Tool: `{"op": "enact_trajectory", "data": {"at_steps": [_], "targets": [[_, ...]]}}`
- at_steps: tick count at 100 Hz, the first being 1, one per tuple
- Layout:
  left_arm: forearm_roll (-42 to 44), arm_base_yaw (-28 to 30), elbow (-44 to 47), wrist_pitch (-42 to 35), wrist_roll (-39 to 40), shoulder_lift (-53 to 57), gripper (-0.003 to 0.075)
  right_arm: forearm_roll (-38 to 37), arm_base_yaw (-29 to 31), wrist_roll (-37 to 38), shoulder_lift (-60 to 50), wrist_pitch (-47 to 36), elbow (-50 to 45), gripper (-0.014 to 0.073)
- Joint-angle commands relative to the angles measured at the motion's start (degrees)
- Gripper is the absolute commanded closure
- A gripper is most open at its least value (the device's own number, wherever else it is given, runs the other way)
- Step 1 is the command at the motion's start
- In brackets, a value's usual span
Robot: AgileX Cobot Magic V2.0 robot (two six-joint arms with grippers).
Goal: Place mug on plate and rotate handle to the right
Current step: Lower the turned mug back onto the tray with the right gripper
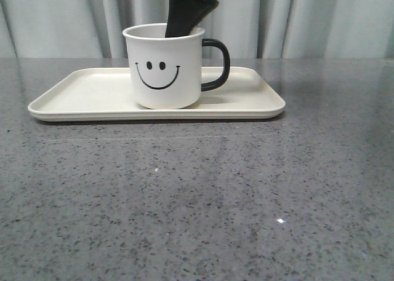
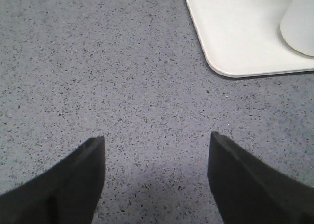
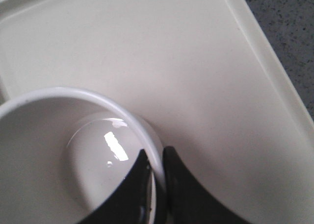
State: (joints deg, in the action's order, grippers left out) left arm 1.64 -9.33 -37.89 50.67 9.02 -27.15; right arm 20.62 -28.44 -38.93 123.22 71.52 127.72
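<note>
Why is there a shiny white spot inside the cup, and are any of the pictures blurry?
In the right wrist view, the white enamel smiley mug has a bright glare patch on its glossy inside bottom, a lamp reflecting; the black right gripper, pinching the rim, looks blurred from closeness. In the front view, the speckled grey stone table shows small glints and a thin shadow under the cream rectangular plate. The left wrist view's dark fingers look soft.

The mug (image 1: 164,66) is white with a black smiley face (image 1: 157,74) and a glossy black handle (image 1: 217,64). Beneath it, the plate (image 1: 80,96) is plain cream, on a speckled grey table (image 1: 197,201) before pale grey curtains (image 1: 61,19).
</note>
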Motion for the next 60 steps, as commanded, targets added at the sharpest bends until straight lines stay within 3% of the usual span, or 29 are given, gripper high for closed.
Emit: {"op": "enact_trajectory", "data": {"at_steps": [1, 60], "targets": [[-0.2, -0.1, -1.4, -4.2, 0.4, -0.3, 0.0283, 2.0, 0.0, -0.8, -3.5, 5.0, 1.6, 0.0652], [-0.2, -0.1, -1.4, -4.2, 0.4, -0.3, 0.0283, 2.0, 0.0, -1.4, -3.4, 5.0, 1.6, 0.0652]]}}
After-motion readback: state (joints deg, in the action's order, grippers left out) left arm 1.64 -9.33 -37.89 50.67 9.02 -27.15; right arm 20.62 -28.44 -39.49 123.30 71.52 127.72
